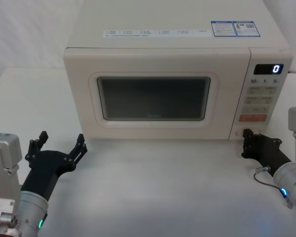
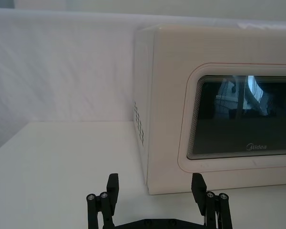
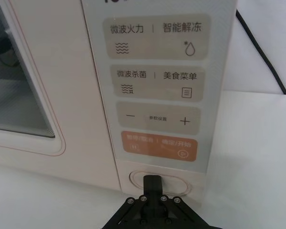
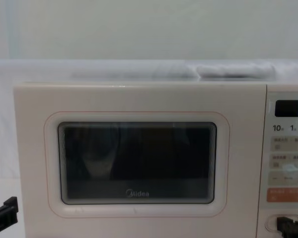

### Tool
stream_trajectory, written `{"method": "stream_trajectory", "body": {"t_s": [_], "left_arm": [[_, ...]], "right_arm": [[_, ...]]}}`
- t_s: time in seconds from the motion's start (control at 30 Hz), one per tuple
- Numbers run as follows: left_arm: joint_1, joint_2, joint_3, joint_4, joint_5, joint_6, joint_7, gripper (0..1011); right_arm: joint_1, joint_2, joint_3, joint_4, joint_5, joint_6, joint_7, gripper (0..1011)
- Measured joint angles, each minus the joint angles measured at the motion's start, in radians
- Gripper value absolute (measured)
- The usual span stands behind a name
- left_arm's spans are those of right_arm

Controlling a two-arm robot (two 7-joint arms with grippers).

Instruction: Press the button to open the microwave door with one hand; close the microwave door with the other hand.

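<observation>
Pressing at the button (image 3: 159, 182), the right claw (image 3: 152, 182) had its fingers drawn together into one tip, touching the pill-shaped key at the foot of the keypad. The left claw (image 1: 59, 147) waited spread wide above the desk (image 1: 153, 187), near the door's (image 1: 155, 94) left corner. If the tip slid upward it could strike the orange key (image 3: 159, 146) and start the oven. Behind the dark window, whether the microwave (image 1: 172, 74) held anything could not be told; the door looked shut.

Soft bright light all around me, faint shadows on my table (image 1: 153, 177), pale reflections in the microwave door (image 2: 238, 119) glass, slightly hazy pictures.
</observation>
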Motion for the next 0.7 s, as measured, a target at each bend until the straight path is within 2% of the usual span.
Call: {"method": "stream_trajectory", "body": {"t_s": [0.7], "left_arm": [[0.0, 0.0, 0.0, 0.0, 0.0, 0.0, 0.0, 1001]], "right_arm": [[0.015, -0.017, 0.003, 0.023, -0.016, -0.008, -0.01, 0]]}}
